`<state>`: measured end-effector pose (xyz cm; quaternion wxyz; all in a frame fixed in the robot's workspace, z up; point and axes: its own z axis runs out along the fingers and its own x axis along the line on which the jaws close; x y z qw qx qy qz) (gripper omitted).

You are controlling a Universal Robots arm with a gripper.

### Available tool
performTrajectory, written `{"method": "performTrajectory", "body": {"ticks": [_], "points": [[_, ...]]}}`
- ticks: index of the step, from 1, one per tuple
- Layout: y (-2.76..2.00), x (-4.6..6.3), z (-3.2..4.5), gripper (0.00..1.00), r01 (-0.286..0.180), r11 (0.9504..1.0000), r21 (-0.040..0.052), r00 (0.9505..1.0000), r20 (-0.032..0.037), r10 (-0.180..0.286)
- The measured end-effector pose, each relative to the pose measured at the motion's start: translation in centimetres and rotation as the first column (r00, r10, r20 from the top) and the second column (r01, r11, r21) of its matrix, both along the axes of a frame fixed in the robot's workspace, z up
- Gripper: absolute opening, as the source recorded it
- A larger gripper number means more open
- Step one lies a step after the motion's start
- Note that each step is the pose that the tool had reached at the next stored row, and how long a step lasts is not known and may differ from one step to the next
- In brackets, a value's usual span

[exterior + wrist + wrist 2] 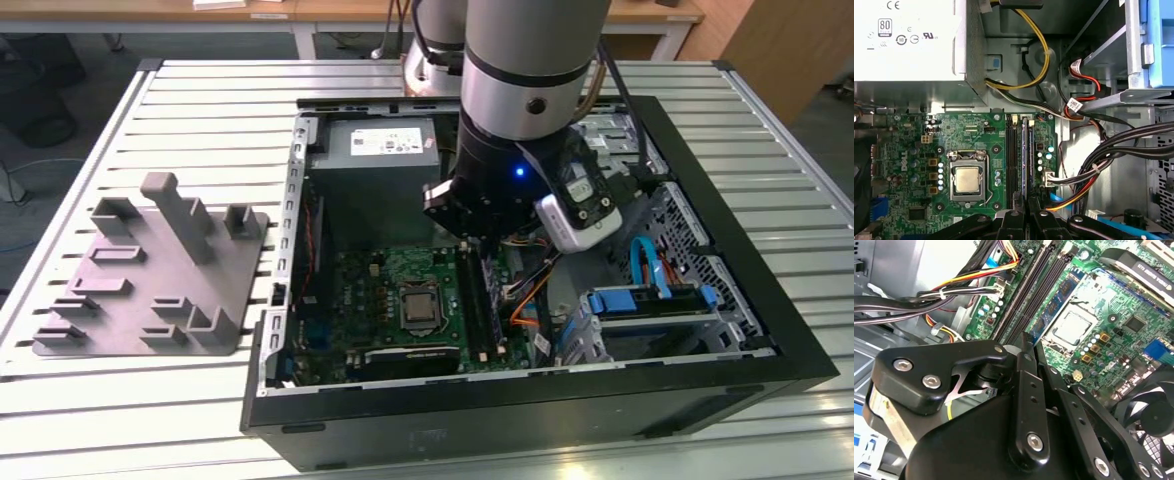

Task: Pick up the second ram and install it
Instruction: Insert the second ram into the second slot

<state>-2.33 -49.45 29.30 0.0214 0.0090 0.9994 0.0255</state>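
The second ram [1024,155], a thin dark blue-green stick, stands on edge among the long black slots [1012,155] beside the processor socket [968,181]. Its chips face the socket in the second wrist view [1054,305]. My gripper [1027,204] is shut, its fingertips pressed together over the stick's near end. In the second wrist view the gripper [1025,338] tip sits right at that end of the stick. In the exterior view the gripper [474,238] hangs inside the open computer case, over the far end of the slots [483,295]. I cannot tell whether the tip touches the stick.
A grey block with upright posts [147,280] lies on the slatted table at the exterior view's left. Inside the case are the power supply [380,150], bundled cables [1094,165] close to the slots, and a blue drive caddy [647,300]. A fan [1154,415] sits near the board.
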Motion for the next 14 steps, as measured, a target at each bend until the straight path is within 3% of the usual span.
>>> {"method": "performTrajectory", "body": {"ticks": [14], "points": [[0.00, 0.00, -0.89, 0.14, 0.000, 1.0000, -0.0003, 1.0000, -0.0001, 0.000]]}}
